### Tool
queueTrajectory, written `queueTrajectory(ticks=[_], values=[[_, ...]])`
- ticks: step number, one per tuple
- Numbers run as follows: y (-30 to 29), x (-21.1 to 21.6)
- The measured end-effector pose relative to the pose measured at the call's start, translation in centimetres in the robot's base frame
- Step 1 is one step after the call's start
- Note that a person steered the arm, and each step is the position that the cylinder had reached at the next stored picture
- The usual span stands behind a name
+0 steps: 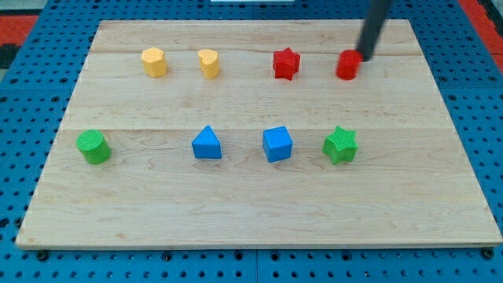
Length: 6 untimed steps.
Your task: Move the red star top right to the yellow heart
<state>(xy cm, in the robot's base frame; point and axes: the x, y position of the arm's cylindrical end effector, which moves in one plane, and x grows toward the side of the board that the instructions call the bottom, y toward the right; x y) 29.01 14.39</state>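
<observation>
My tip (pixel 365 57) touches the red round block (pixel 348 65), there is a gripper, and the red star (pixel 286 64) sits untouched, well right of the yellow heart (pixel 209 63)

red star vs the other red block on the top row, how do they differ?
Shape: the red star has visible points; the red block looks rounder, exact shape unclear.
Position: the red star lies nearer the yellow heart; the red block is further to the view's right.
Contact: my tip is at the red block's right edge; the red star stands apart from it.
Shared: both red, same row, similar size.
</observation>
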Motion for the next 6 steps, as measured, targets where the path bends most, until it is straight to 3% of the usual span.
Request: queueTrajectory(ticks=[1,2,3,5,6], values=[[-1.2,0.1],[4.7,2.1],[0.8,8.7],[-12.2,2.8],[-14.7,2.0]])
